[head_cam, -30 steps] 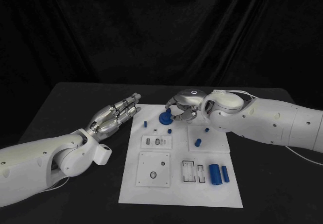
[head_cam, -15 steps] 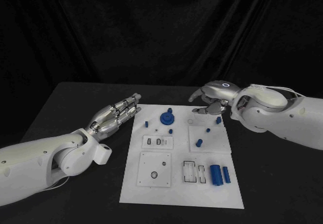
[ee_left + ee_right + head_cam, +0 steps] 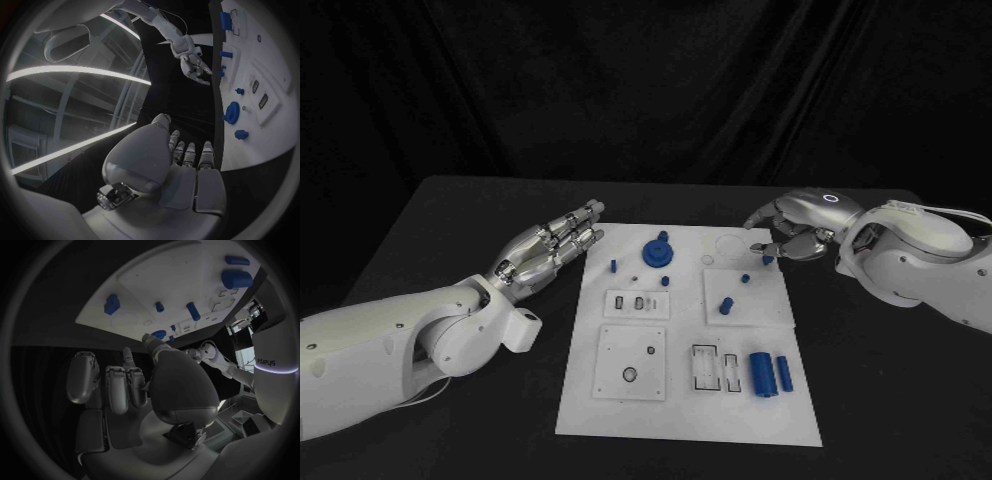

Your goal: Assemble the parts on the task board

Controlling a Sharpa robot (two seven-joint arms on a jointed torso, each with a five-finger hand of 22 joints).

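The white task board (image 3: 687,400) is seen lying in the middle of the black table (image 3: 444,230), running from the centre of the head view down toward the lower middle of the frame. Blue parts are spread across it: a round geared part (image 3: 658,251) stands near the board's upper left, a small peg (image 3: 613,266) is set just left of it, another small peg (image 3: 665,281) just below it, and a tilted blue peg (image 3: 726,305) rests on a raised white square right of centre. At the lower right of the board, a large blue cylinder (image 3: 760,373) and a slimmer blue bar (image 3: 785,374) are laid side by side, just beside two slotted outlines.

The left hand (image 3: 548,248) is held off the board's upper left edge, fingers stretched out straight and close together, nothing held; in the left wrist view the same flat, empty hand (image 3: 184,165) is shown pointing toward the board.

The right hand (image 3: 795,232) is placed at the board's upper right corner, its fingers curled downward above the board's edge, with a small blue peg (image 3: 767,258) seen just below the fingertips. Whether that peg is touched cannot be told. In the right wrist view the fingers (image 3: 119,382) are shown loosely bent with nothing between them.
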